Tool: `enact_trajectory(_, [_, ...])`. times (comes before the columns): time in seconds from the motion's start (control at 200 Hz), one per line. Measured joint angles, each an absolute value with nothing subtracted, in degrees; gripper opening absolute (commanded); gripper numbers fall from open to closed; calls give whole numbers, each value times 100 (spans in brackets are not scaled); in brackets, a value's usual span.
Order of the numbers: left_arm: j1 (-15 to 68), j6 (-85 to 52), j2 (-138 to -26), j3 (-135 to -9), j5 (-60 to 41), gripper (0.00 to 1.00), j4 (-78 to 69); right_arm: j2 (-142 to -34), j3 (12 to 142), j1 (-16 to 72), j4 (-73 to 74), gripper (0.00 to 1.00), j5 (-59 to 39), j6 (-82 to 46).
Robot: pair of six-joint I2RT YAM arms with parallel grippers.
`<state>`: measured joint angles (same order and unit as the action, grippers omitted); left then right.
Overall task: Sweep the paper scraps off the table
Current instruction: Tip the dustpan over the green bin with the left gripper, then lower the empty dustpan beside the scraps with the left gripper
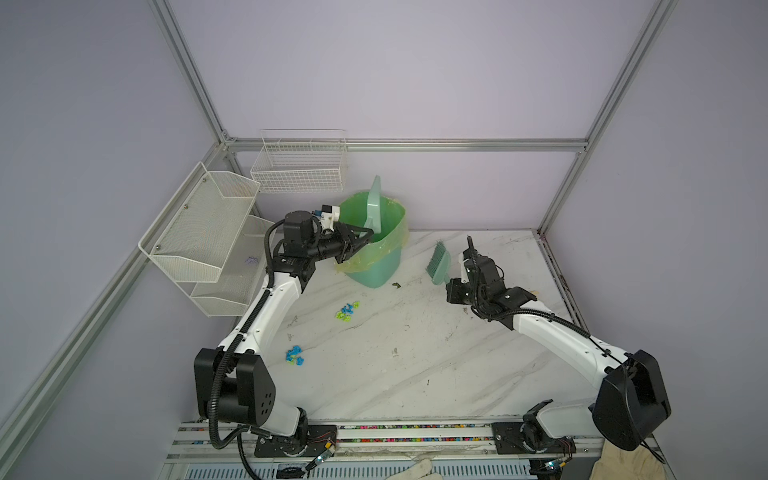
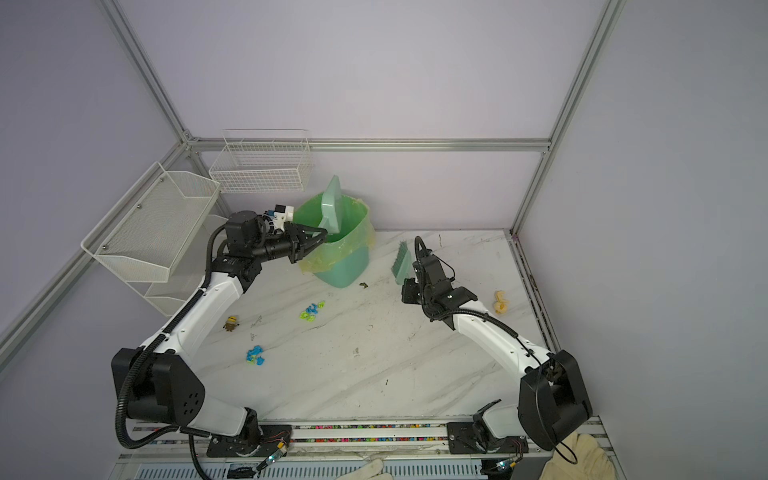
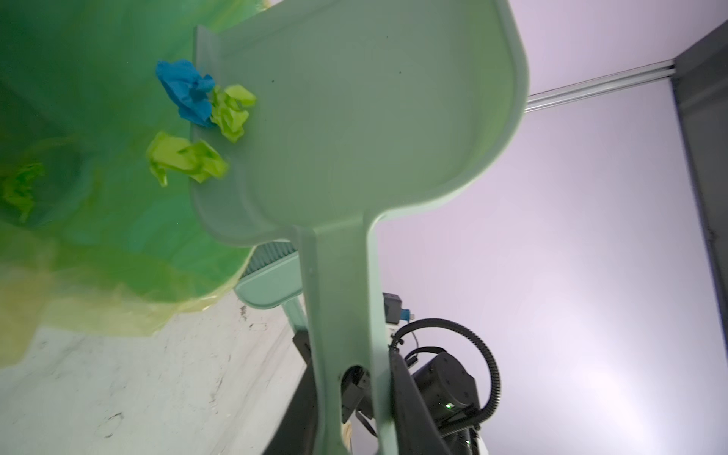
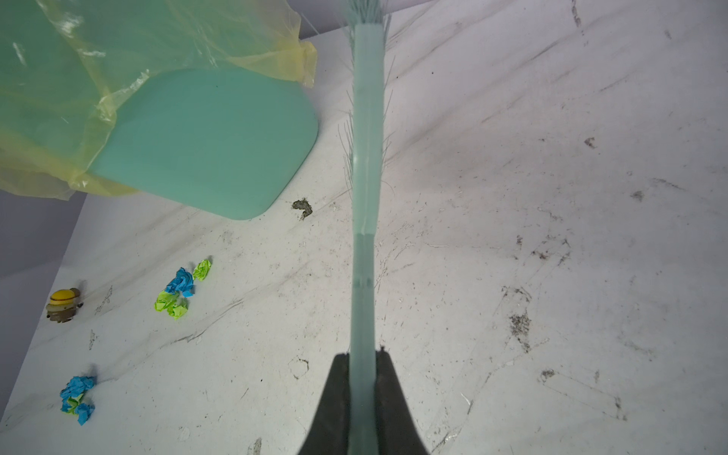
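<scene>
Left gripper (image 1: 354,243) clenched on the dustpan (image 1: 375,205) handle. The pan is rolled onto its side over the bin (image 1: 376,270) opening, mouth facing the back wall, held that way so the load slides off into it. Left wrist view: a few paper scraps (image 3: 230,110), blue and lime, sit at the pan lip or just off it, over the bin's green liner (image 3: 98,118). One lime bit looks already inside the bin, but it's blurry. Judged step: dumping, not finished.

Right gripper (image 4: 363,364) clamped on the brush (image 4: 366,157) handle. The brush is parked to the right of the bin, bristle end pointing away from the arm, probably so it's out of the way of the dump. Can't tell if the bristles touch the table (image 1: 415,353).

More paper scraps lie on the table: one cluster just in front of the bin, a second farther in front and to its left. Another sweep pass is likely needed. Toy figure (image 2: 232,323) front-left of the bin and dark speck (image 1: 396,285) right by its base; neither is a target.
</scene>
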<state>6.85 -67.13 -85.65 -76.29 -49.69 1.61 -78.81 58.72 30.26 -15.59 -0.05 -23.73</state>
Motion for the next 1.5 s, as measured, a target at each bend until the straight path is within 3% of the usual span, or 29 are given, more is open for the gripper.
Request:
enact_trajectory(0.275, [626, -7312, -8552, -7470, -5321, 0, -729, -7797, 5857, 3026, -1566, 0, -32, -2418])
enact_trajectory(0.545, [613, -7328, -8335, -7397, -5439, 0, -681, -7660, 5857, 3026, -1564, 0, -143, -2550])
enact_trajectory(0.93, [609, -6036, -7472, -7404, -5365, 0, 945, -7653, 5857, 3026, -1564, 0, -294, -2722])
enact_trajectory(1.5, [607, -4215, -6331, -7402, -4403, 0, 3273, -7658, 5824, 3024, -1509, 0, -644, -2834])
